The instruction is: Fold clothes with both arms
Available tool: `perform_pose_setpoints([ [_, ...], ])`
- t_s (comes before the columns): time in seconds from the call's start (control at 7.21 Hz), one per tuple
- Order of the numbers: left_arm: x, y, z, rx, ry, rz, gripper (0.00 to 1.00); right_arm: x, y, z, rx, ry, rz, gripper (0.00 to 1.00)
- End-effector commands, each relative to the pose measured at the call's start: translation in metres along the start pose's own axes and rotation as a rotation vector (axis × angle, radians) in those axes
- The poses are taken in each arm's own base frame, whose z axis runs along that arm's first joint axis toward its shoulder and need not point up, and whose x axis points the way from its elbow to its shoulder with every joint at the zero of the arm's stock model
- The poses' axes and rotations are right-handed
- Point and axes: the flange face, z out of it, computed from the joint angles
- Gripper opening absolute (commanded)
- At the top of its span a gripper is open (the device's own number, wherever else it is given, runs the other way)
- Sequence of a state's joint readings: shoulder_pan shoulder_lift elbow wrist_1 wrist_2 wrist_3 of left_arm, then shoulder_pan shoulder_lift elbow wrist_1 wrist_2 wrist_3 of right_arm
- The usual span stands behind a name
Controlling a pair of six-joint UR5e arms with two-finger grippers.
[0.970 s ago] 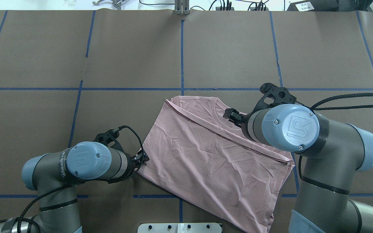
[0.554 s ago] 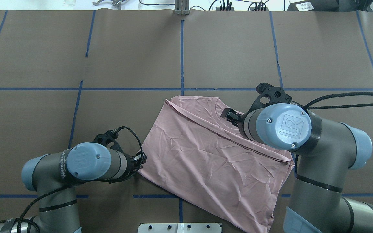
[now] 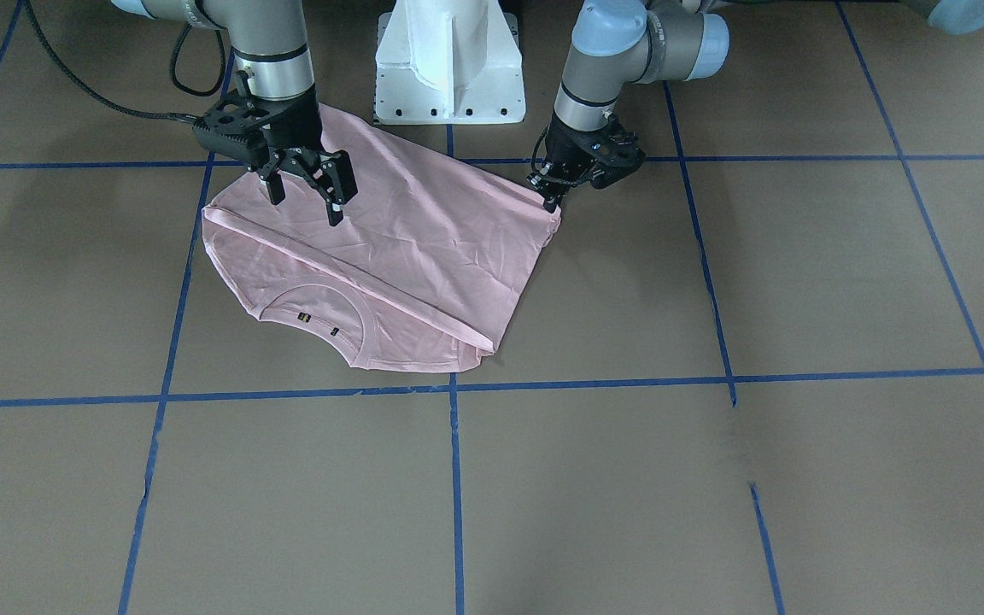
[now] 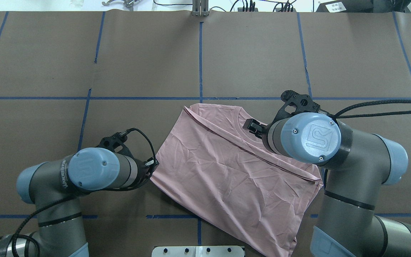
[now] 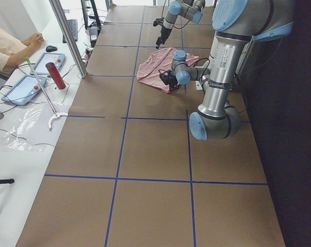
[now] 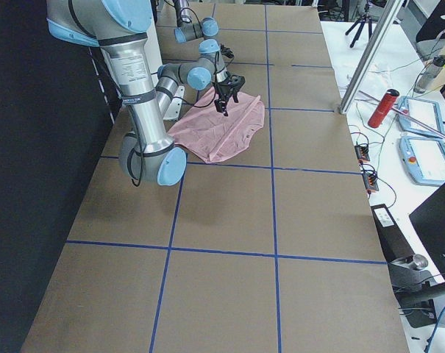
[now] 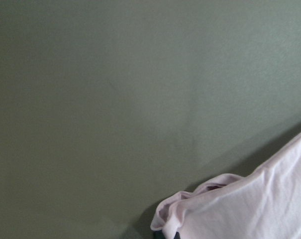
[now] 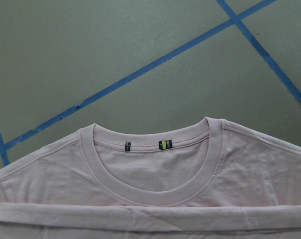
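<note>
Found the T-shirt flat on the brown table, on the near side by the robot, between the two arms. Folded over once along a diagonal crease, plain pink cloth uppermost. Noted the ribbed collar on the far edge, uncovered beyond the fold, with two small tags inside the neck.

Could see the shirt's front around the collar. Lost the near right corner of the hem at the bottom edge of the overhead view.

Saw little of the right gripper from overhead: tucked under its own wrist, one of its fingers poking out. From the front view, jaws spread wide, pointing down over the shirt's right part near the fold; contact with the cloth possibly none, hard to judge.

Logged the left gripper clamped on the shirt's left corner. Only bunched cloth shows at the bottom of the left wrist view, fingers cropped out.

Recorded the left arm low, forearm roughly level, aimed rightward. Recorded the right arm bent at the elbow, wrist turned down.
</note>
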State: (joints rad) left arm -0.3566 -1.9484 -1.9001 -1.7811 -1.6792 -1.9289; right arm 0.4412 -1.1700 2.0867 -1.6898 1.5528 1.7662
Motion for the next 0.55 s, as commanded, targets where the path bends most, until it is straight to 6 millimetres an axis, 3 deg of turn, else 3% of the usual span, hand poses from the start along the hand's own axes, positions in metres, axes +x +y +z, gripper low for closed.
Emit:
perform_pose_setpoints([
  [0.0,0.028,-0.046,-0.029,0.104,0.059,0.127,0.00,-0.001,-0.001,-0.006,0.007,-0.014,-0.006,1.00],
  [0.14,0.050,-0.096,-0.034,0.224,0.083,0.152,0.00,-0.002,-0.001,-0.006,0.003,-0.029,-0.009,1.00],
  [0.28,0.093,-0.145,-0.027,0.287,0.137,0.170,0.00,-0.003,-0.004,-0.011,-0.015,-0.106,-0.013,1.00],
  [0.42,0.149,-0.183,0.005,0.325,0.185,0.190,0.00,0.005,-0.004,-0.005,-0.022,-0.128,-0.018,1.00],
])
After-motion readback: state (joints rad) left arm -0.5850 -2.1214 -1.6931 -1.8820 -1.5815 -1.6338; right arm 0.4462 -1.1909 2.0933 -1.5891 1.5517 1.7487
